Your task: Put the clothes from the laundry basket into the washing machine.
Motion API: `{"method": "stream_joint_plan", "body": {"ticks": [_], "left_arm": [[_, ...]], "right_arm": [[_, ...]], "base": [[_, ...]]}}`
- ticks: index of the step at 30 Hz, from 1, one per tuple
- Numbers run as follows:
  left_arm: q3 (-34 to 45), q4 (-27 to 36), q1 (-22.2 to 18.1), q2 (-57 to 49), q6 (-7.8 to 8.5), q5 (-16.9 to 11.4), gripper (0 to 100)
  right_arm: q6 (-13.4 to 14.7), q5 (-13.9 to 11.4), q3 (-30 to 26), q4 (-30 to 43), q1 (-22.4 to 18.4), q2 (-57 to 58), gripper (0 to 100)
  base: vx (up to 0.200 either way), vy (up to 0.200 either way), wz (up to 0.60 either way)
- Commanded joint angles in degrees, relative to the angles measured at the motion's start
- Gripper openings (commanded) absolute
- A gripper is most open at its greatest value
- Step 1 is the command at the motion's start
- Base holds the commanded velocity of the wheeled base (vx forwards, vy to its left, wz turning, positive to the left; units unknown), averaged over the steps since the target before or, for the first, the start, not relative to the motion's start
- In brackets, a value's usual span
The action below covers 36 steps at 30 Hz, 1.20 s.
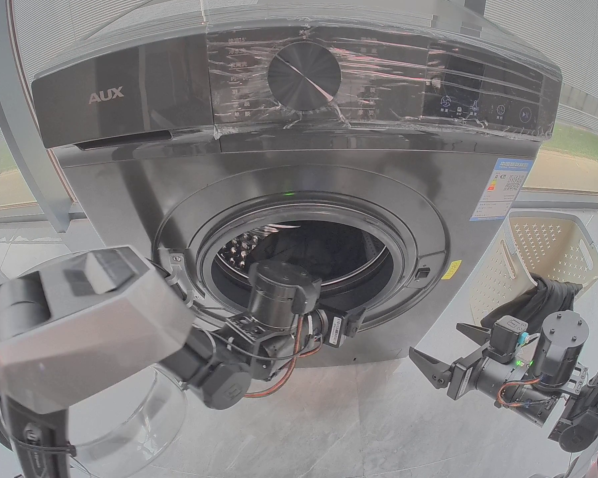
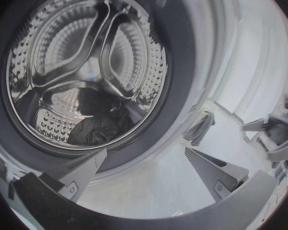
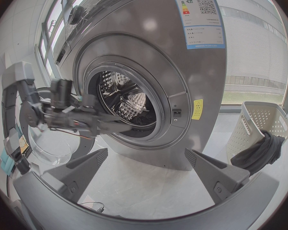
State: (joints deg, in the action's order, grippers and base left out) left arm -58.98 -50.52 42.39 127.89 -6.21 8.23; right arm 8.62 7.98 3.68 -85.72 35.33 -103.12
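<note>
I count one washing machine, one laundry basket and two pieces of clothing. A dark garment lies low in the drum. A second dark garment hangs over the basket's rim, right of the machine. My left end effector is at the open porthole, fingers spread and empty. My right end effector, also spread and empty, is near the basket above the pale floor.

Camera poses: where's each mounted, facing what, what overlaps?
Head: robot's head, facing down at the washing machine; both arms show.
Left wrist: left arm, looking into the drum at dark clothes; open left gripper shows.
Right wrist: right arm, facing the machine front; open right gripper shows.
Shared: head and right wrist both show the laundry basket.
</note>
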Motion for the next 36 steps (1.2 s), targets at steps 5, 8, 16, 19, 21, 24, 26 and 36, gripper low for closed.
{"method": "stream_joint_plan", "body": {"ticks": [5,8,16,19,21,24,26,36], "left_arm": [[25.84,-4.06,6.48,-33.5,-3.11,0.56,100],[30.41,-4.24,6.39,-38.68,-4.17,0.91,100],[44.04,-4.15,2.0,-55.65,-4.17,2.49,100],[44.65,-3.89,0.68,-58.81,-3.9,2.85,100],[45.18,-3.97,0.15,-59.95,-3.81,3.02,100],[46.32,-3.18,-1.17,-62.68,-3.55,3.64,100],[47.9,-3.36,-2.84,-64.35,-2.94,3.9,100],[54.23,-3.18,-9.78,-71.29,2.43,3.81,100]], "right_arm": [[0.08,0.54,-3.15,0.03,0.27,4.42,100],[0.17,1.16,-3.68,0.29,0.44,6.44,100],[-0.27,5.29,-3.68,6.01,-2.28,21.91,100],[-0.88,4.94,-3.68,11.81,-3.69,28.33,100],[-0.88,5.02,-3.68,16.11,-3.78,31.31,100],[-0.8,5.11,-3.68,20.77,-3.86,35.36,100],[-0.62,5.11,-3.68,23.32,-3.95,38.08,100],[-3.78,4.94,-3.68,27.1,-12.3,45.46,100]], "base": [[0.0,0.0,0.0],[0.0,0.0,0.0],[0.0,0.0,0.0],[0.0,0.0,0.0],[0.0,0.0,0.0],[0.0,0.0,0.0],[-0.2,0.0,0.0],[-0.1,0.0,0.0]]}}
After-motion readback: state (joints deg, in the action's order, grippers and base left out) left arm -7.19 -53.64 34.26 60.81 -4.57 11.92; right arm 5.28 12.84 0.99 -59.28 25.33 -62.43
